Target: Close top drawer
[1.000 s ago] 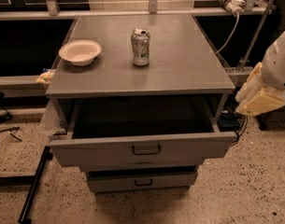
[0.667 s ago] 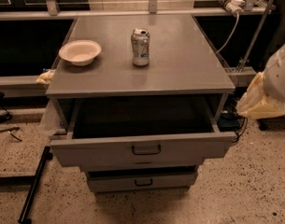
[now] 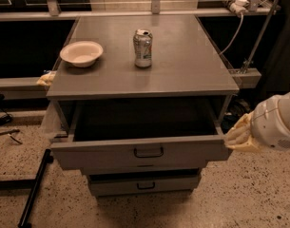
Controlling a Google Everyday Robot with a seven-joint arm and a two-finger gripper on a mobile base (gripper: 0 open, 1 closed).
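The hand (image 3: 238, 136) has dropped right of the top drawer (image 3: 97, 155).

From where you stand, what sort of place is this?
Probably a workshop or lab: a grey metal cabinet with its top drawer open, a speckled hard floor, a cable behind. The end effector is beside the drawer's right corner.

place: lab or workshop | cues: grey metal cabinet (image 3: 182, 56), speckled floor (image 3: 249, 194), cables (image 3: 232, 32) | gripper (image 3: 237, 136): by top drawer (image 3: 106, 153) right corner

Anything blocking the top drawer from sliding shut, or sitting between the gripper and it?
Nothing visible. The gripper is right at the top drawer's right front corner, and the drawer's dark interior shows nothing sticking up.
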